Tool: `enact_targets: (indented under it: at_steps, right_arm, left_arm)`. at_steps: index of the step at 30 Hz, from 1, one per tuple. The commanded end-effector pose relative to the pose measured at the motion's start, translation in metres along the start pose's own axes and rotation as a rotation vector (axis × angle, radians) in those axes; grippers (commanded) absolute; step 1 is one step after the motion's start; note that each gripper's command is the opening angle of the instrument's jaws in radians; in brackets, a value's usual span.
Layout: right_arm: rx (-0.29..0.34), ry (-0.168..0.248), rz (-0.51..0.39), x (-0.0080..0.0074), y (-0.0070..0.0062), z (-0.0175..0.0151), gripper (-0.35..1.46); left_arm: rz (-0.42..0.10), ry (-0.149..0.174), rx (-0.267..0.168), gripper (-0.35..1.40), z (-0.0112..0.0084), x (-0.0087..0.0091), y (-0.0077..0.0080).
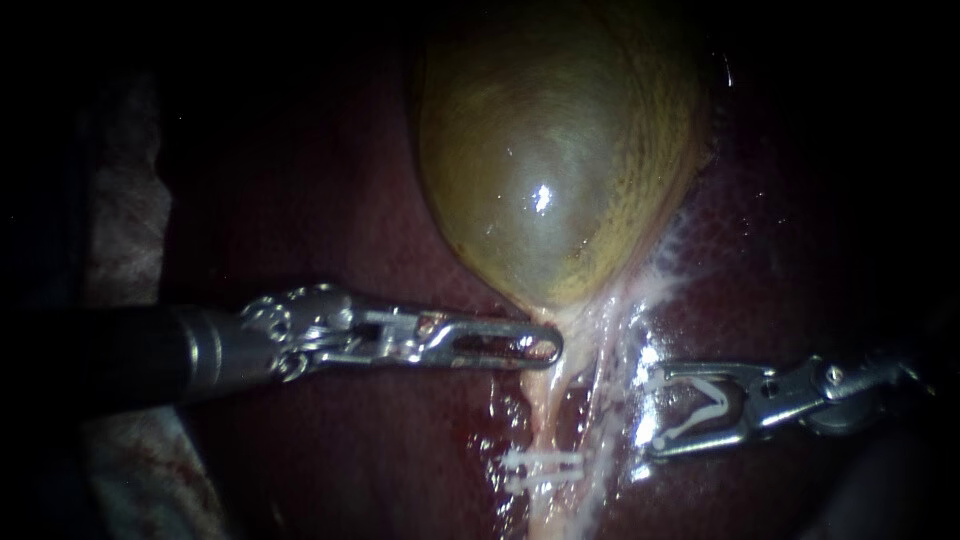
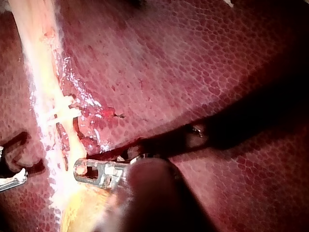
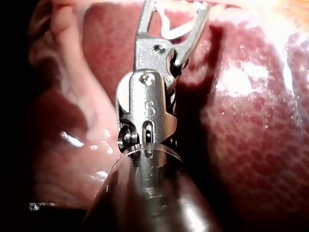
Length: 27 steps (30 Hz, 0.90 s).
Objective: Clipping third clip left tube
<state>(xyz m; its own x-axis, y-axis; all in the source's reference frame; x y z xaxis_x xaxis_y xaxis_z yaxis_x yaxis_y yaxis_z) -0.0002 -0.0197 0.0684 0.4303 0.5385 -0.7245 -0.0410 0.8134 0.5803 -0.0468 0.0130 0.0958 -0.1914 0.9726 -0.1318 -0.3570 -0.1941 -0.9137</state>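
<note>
Clips [image 1: 541, 467] already sit across left tube [image 1: 547, 415], low down. Right instrument [image 1: 658, 410] is just beside this tube, jaws wide apart but holding fresh clip [image 1: 705, 405], not yet around it. Left instrument [image 1: 540, 346] has jaws clamped on gallbladder [image 1: 550, 170] neck. Placing and closing remain.

My left instrument [image 2: 86, 172] rests its shiny tip against the pale tube [image 2: 44, 72]. A bit ahead of the tip, white clips [image 2: 60, 114] sit across the tube. The yellow gallbladder [image 2: 79, 213] shows right beside the tip. The red, spotty liver [image 2: 193, 63] lies all around. My right instrument [image 2: 10, 177] peeks in across the tube.
</note>
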Motion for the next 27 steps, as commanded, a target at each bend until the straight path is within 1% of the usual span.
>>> enact_targets:
  at_steps: [1,7,16,19,27]
  right_arm:
    - [0.000,0.000,0.000,0.0001,0.0000,0.0000,0.60]
    - [-0.001,0.000,0.000,0.0002,-0.0003,0.0001,0.60]
    - [-0.006,0.001,0.002,0.0006,-0.0008,0.0011,0.60]
    - [-0.007,0.001,0.003,0.0007,-0.0009,0.0013,0.60]
    - [-0.012,0.001,0.003,0.0008,-0.0011,0.0017,0.60]
  left_arm:
    - [0.000,0.000,0.001,-0.35,0.0000,0.0000,0.0000]
    - [0.000,0.000,0.000,-0.35,-0.0001,-0.0001,0.0002]
    - [-0.003,-0.002,-0.001,-0.35,-0.0005,-0.0003,0.0009]
    - [-0.005,-0.003,-0.003,-0.35,-0.0008,-0.0003,0.0015]
    - [-0.020,-0.013,-0.004,-0.35,-0.0020,-0.0003,0.0036]
